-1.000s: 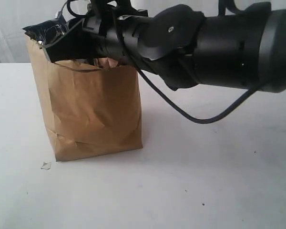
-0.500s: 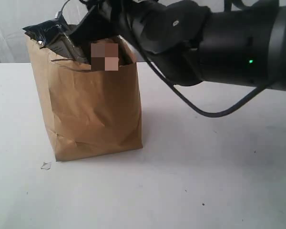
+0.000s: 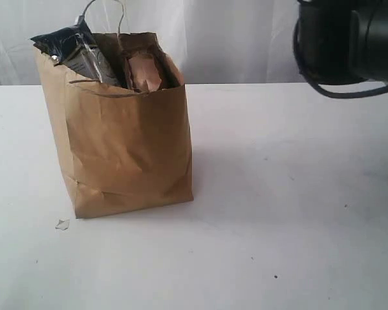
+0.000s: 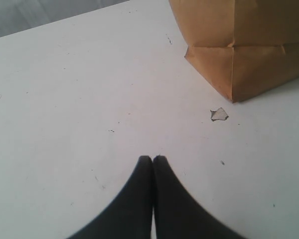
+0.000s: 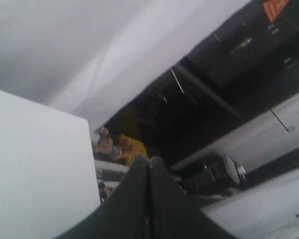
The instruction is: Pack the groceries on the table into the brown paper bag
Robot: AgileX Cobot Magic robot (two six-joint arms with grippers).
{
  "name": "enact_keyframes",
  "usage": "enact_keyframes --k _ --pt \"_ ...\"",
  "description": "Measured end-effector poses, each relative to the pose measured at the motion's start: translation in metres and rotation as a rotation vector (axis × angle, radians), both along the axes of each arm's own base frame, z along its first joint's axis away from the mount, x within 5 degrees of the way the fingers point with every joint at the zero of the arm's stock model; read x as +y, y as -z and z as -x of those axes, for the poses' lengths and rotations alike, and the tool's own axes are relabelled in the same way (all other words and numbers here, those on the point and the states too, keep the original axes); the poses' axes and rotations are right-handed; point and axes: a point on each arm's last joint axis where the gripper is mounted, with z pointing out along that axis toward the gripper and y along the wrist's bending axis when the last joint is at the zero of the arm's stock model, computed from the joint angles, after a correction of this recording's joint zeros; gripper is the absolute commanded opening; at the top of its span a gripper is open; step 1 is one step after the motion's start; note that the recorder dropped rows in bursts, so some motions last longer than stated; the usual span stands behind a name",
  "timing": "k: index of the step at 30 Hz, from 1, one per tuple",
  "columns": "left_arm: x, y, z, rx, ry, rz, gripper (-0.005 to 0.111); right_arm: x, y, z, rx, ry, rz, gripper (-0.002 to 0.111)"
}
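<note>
The brown paper bag stands upright on the white table, left of centre. A long dark-blue packet and a brown-red pouch stick out of its top rim. The bag's lower corner also shows in the left wrist view. My left gripper is shut and empty, low over bare table a short way from that corner. My right gripper is shut and empty, pointing away from the table toward the room. Only the right arm's black body shows at the upper right of the exterior view.
A small white crumb lies on the table near the bag's front left corner, also seen as a scrap in the left wrist view. A white curtain hangs behind the table.
The right arm has pulled back from over the bag to the upper right, and its gripper has shut. The brown-red pouch now stays in the bag's top.
</note>
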Motion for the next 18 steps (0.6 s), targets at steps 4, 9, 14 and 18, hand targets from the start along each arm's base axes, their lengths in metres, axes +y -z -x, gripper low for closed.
enact_keyframes --k 4,9,14,18 --pt "0.000 0.000 0.000 0.000 0.000 0.000 0.000 -0.034 0.019 0.001 0.067 0.129 0.012 0.000" --pt "0.000 0.000 0.000 0.000 0.000 -0.002 0.000 -0.062 0.029 0.015 0.099 0.203 0.029 0.000" --pt "0.000 0.000 0.000 0.000 0.000 -0.001 0.000 -0.077 0.038 0.032 -0.104 0.191 -0.104 0.000" --pt "0.000 0.000 0.000 0.000 0.000 -0.001 0.000 -0.079 0.045 0.042 -0.427 0.012 -0.545 0.000"
